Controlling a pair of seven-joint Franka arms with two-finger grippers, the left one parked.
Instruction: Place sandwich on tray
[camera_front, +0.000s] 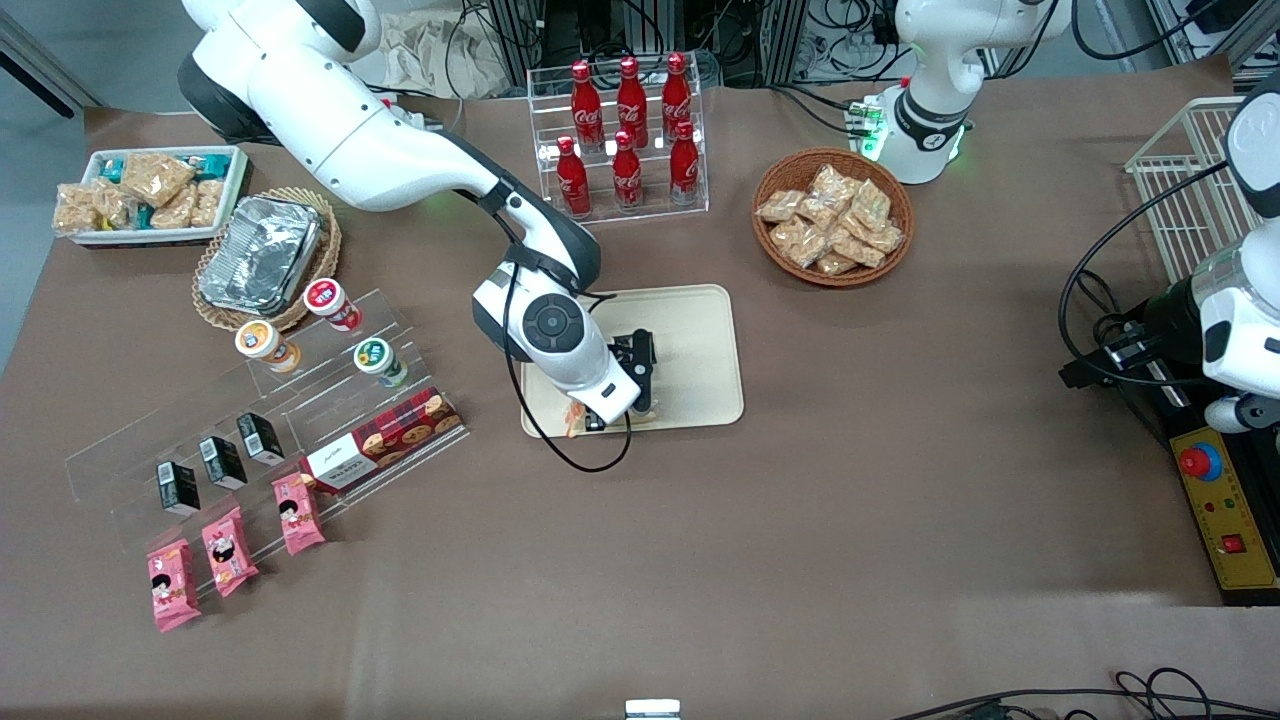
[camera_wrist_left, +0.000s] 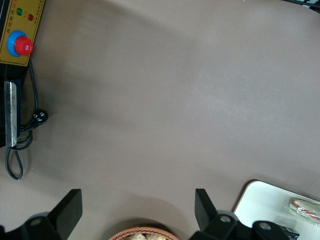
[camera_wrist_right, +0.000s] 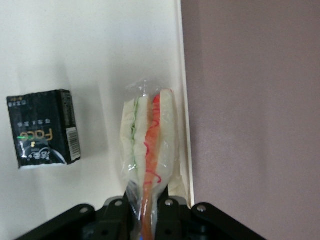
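The pincer (camera_wrist_right: 145, 212) is hovering low over the tray (camera_front: 700, 345), pinching one end of the sandwich (camera_wrist_right: 149, 142). The sandwich is stretching away from the fingers, lying on the tray right along its rim, beside the brown surface (camera_wrist_right: 250, 120). A small black carton (camera_wrist_right: 42, 128) is resting nearby on the tray.

Bright, even overhead light; soft shadows, sharp focus.

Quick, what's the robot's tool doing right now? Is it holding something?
Right arm's tool: over the tray, near its edge, shut on the end of the wrapped sandwich.
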